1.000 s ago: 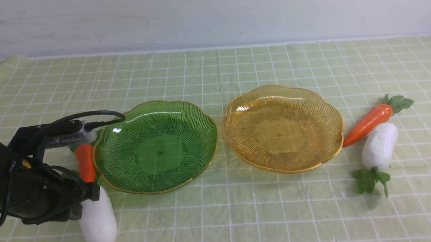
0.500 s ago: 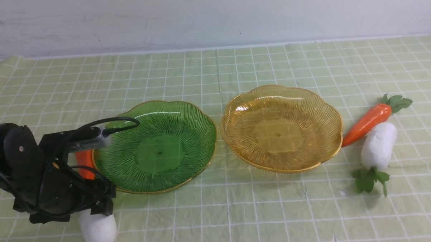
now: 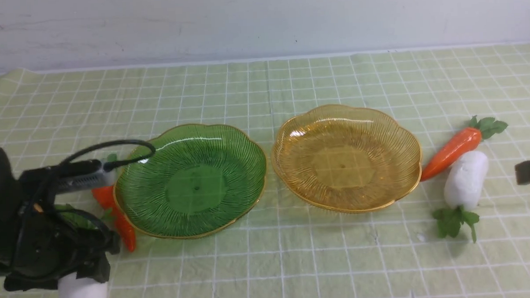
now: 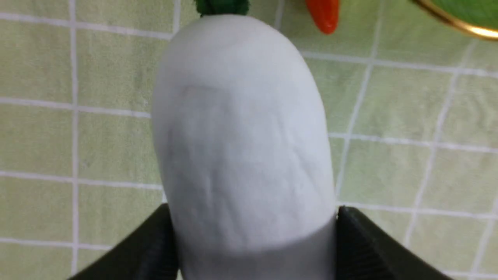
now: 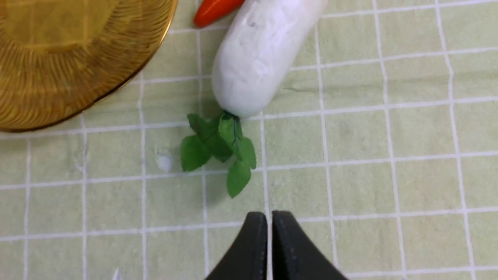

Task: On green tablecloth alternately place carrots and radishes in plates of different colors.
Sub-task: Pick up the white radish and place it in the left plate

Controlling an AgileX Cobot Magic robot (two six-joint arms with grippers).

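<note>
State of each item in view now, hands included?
left hand: closed on left radish
left radish: gripped
right hand: nearly shut, holding nothing
right radish: lying on cloth
green plate: empty
amber plate: empty
both carrots: ungripped

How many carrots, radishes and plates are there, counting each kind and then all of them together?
Carrots: 2, one at the left, one at the right
Radishes: 2, one in the left gripper, one lying at the right
Plates: 2, one green, one amber
Total: 6
</note>
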